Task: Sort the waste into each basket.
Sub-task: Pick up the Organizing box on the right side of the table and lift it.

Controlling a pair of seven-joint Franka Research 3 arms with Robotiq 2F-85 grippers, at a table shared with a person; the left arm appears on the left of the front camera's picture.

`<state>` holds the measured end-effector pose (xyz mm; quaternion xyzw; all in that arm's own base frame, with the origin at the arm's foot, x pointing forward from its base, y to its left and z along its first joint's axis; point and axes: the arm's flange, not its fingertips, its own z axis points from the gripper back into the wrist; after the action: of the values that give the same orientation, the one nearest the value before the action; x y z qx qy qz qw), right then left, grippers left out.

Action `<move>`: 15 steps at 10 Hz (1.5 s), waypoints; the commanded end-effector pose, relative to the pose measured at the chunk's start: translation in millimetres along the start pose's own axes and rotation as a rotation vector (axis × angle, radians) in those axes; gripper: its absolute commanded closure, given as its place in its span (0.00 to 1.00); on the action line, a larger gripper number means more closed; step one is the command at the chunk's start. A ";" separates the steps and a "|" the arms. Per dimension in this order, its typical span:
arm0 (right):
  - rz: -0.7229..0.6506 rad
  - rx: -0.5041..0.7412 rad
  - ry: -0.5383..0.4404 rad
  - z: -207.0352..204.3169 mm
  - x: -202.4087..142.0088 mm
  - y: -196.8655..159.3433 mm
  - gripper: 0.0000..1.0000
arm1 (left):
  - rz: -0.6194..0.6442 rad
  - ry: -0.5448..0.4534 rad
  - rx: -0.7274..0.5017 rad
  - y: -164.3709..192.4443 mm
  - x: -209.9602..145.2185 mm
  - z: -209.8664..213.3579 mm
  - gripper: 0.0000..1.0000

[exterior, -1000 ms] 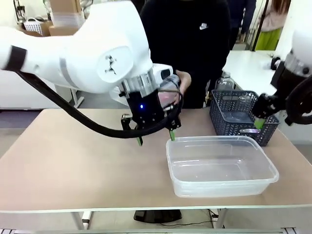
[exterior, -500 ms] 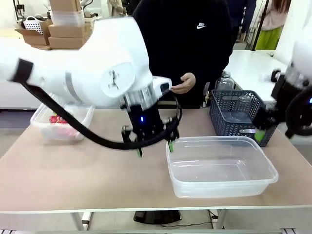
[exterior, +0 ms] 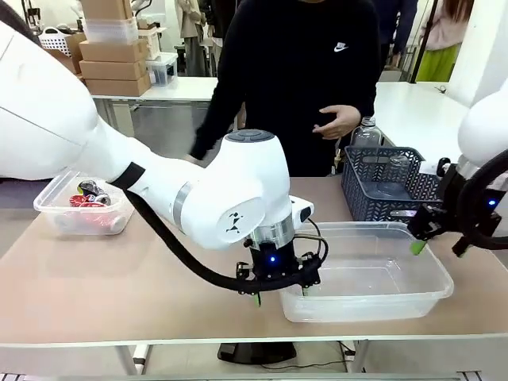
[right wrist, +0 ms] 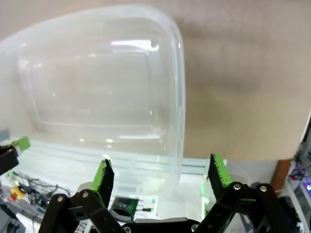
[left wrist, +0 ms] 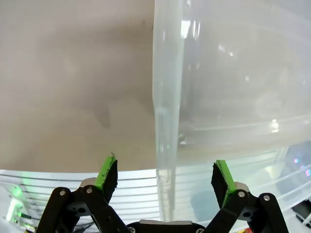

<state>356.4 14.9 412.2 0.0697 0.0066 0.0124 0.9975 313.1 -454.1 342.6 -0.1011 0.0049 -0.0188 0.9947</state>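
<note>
- big see-through tub (exterior: 349, 227): sits around 4 o'clock on the table, long side running left-right, upright. Rounded corners, nothing in it as far as I can see
- dark blue-grey lattice basket (exterior: 373, 198): up at 2 o'clock, right behind the big tub and pretty much touching it, standing upright
- clear plastic bottle (exterior: 366, 135): upright at the basket's 11 o'clock corner. Honestly can't tell if it's in the basket or just behind it
- smaller see-through tub (exterior: 57, 220): way over at 9 o'clock
- shiny red cans/wrappers (exterior: 82, 201): piled in that small tub with a silvery bit on top
</note>
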 end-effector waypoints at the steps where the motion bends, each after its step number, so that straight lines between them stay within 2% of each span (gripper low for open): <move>1: 0.026 0.051 -0.009 -59.2 -48.2 -7.1 0.00 | 0.049 -0.066 0.011 -7.5 10.7 12.6 0.00; 4: 0.016 0.024 0.002 -83.0 -36.1 -7.8 0.00 | 0.065 -0.078 -0.005 2.0 12.1 23.3 0.00; 7: 0.049 -0.004 -0.005 -83.8 -35.1 -5.3 0.00 | 0.086 -0.110 -0.005 5.5 15.1 22.7 0.00; 8: 0.056 -0.005 0.003 -84.5 -34.6 -5.1 0.60 | 0.088 -0.138 -0.010 5.1 14.1 24.5 0.44; 9: 0.061 -0.014 -0.009 -84.8 -34.5 -4.0 0.60 | 0.079 -0.145 -0.016 5.3 12.7 26.9 0.58; 10: 0.062 -0.024 -0.009 -85.3 -34.0 -3.6 1.00 | 0.077 -0.150 -0.017 6.0 12.5 28.6 1.00; 11: 0.062 -0.032 -0.009 -85.4 -33.5 -3.0 0.65 | 0.075 -0.158 -0.011 7.0 12.6 30.3 1.00; 12: 0.066 -0.033 -0.009 -85.7 -33.2 -2.1 1.00 | 0.074 -0.158 -0.004 8.0 13.0 31.7 1.00; 13: 0.072 -0.031 -0.008 -85.1 -33.1 -1.5 1.00 | 0.071 -0.157 -0.002 8.2 12.7 32.4 0.85; 14: 0.074 -0.035 -0.007 -84.6 -33.2 -2.0 1.00 | 0.072 -0.152 -0.002 8.4 12.8 32.1 0.95; 15: 0.080 -0.033 -0.005 -84.2 -33.5 -2.6 1.00 | 0.069 -0.150 -0.001 8.5 12.6 32.2 1.00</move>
<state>382.8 27.8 359.6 0.0580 0.0144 0.0340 0.9976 329.5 -439.9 372.1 -0.1121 -0.0506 0.0118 0.9923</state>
